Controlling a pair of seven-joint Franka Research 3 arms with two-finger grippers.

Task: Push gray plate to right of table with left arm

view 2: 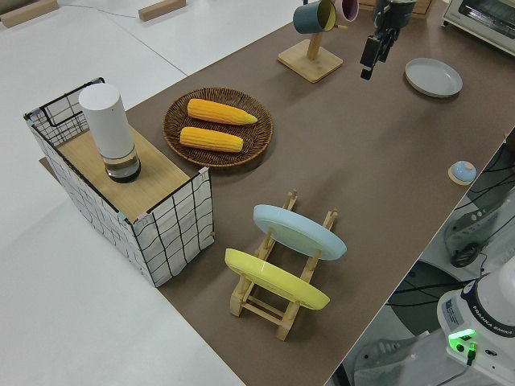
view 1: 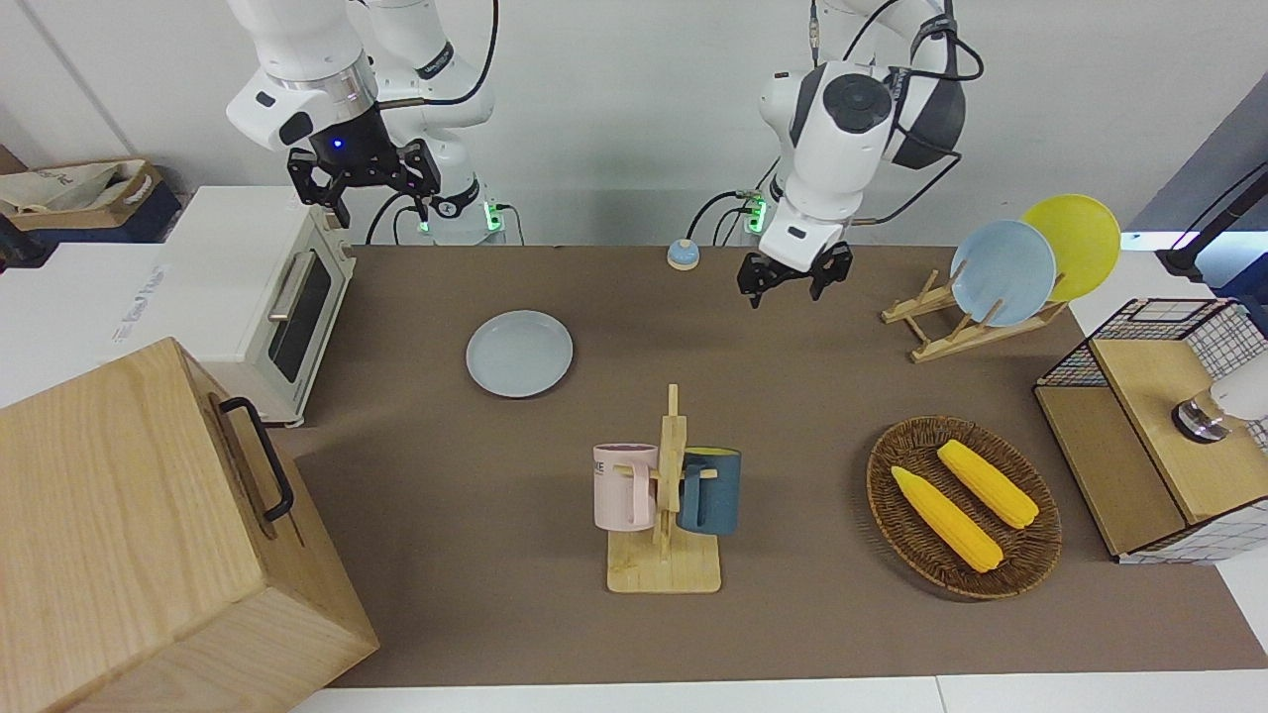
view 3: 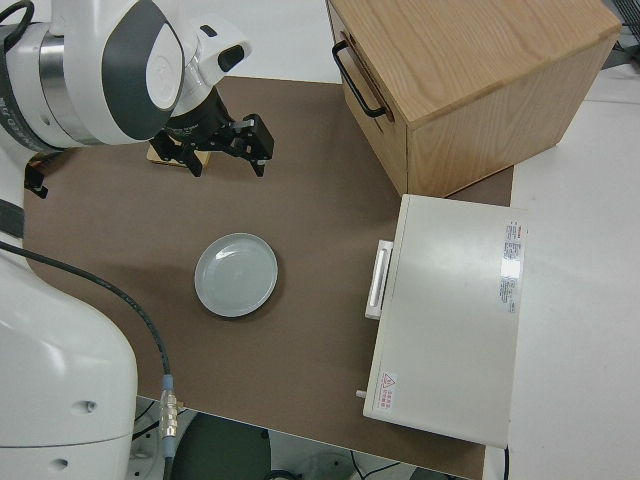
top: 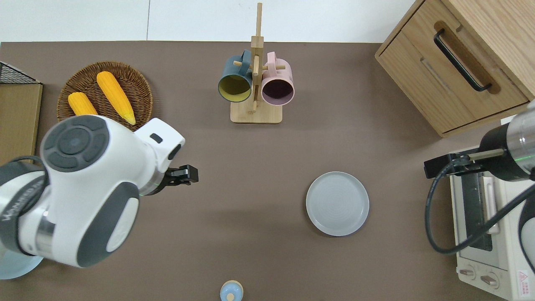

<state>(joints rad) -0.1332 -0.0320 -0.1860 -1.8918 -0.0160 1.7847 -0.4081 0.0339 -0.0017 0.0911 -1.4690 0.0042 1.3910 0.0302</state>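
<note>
Overhead view shows the left arm [top: 79,196] raised and swung toward its own end of the table [top: 250,167], its big white wrist housing covering part of the wicker basket [top: 138,90]; the left gripper [view 1: 792,275] hangs in the air over bare brown tabletop, between the basket and the gray plate [top: 337,203], and points down; its fingers are spread apart and hold nothing. The right arm [view 1: 307,69] is parked, its gripper [view 1: 365,183] lit blue with the fingers apart and nothing between them.

The wicker basket holds two yellow corn cobs [view 1: 956,505] lying side by side; the wooden mug stand [top: 256,67] carries a dark teal mug [top: 235,82] and a pink mug [top: 277,85], one on each side of the post; the wooden plate rack [view 1: 941,322] holds a sky-blue plate [view 1: 1003,272] and a yellow plate [view 1: 1075,243] on edge, leaning; the wire-sided box [view 1: 1159,416] bears a white cylinder [view 2: 109,133] standing upright on its wooden top.

The gray plate lies flat on the table, toward the right arm's end, near the white toaster oven [top: 489,234] and nearer to the robots than the mug stand and the wooden cabinet [top: 459,58]; it is well apart from the left gripper, with only bare table between them; a small blue knob-like object [top: 231,290] sits near the robots' edge of the table.
</note>
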